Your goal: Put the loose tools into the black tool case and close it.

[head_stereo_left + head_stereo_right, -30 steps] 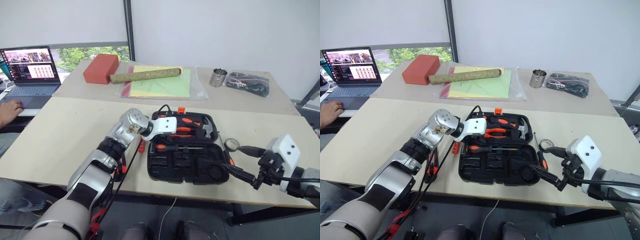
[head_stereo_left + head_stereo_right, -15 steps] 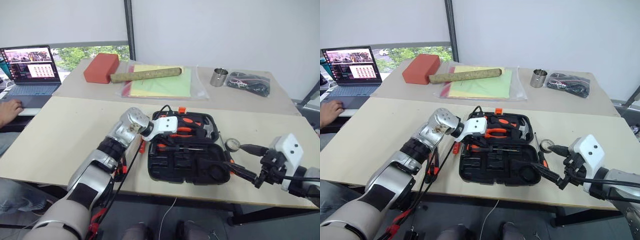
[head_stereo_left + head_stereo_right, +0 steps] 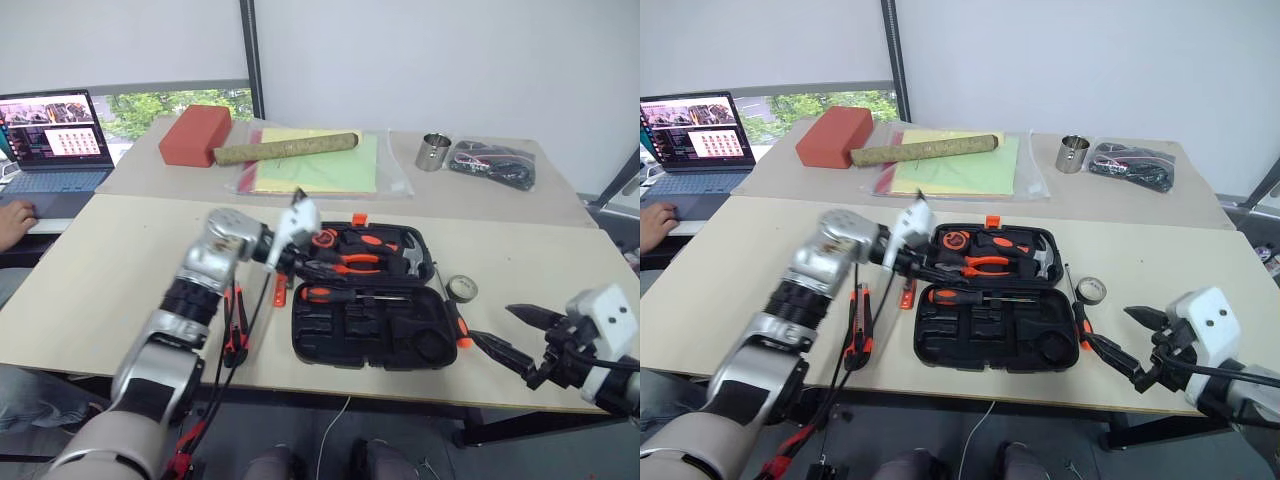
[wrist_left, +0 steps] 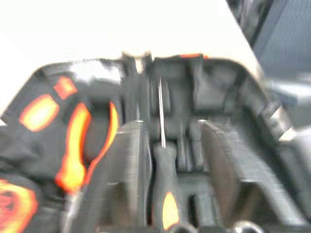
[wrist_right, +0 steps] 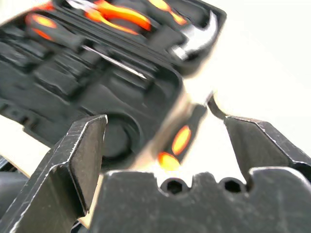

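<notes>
On the pale surface [image 3: 740, 260] a folding utility knife [image 3: 857, 325] lies left of the open black tool case [image 3: 995, 325]. The left gripper [image 3: 912, 245] hovers at the case's left edge, fingers parted and empty. Right of the case lies a loose screwdriver [image 3: 1081, 322], with the right gripper [image 3: 1135, 345] near it, fingers spread wide and empty.

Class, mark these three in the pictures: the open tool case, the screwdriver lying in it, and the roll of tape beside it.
black tool case [image 3: 990, 345], right eye view, on its moulded inside.
screwdriver [image 3: 950, 296], right eye view, on its handle.
roll of tape [image 3: 1091, 289], right eye view, on its ring.
</notes>
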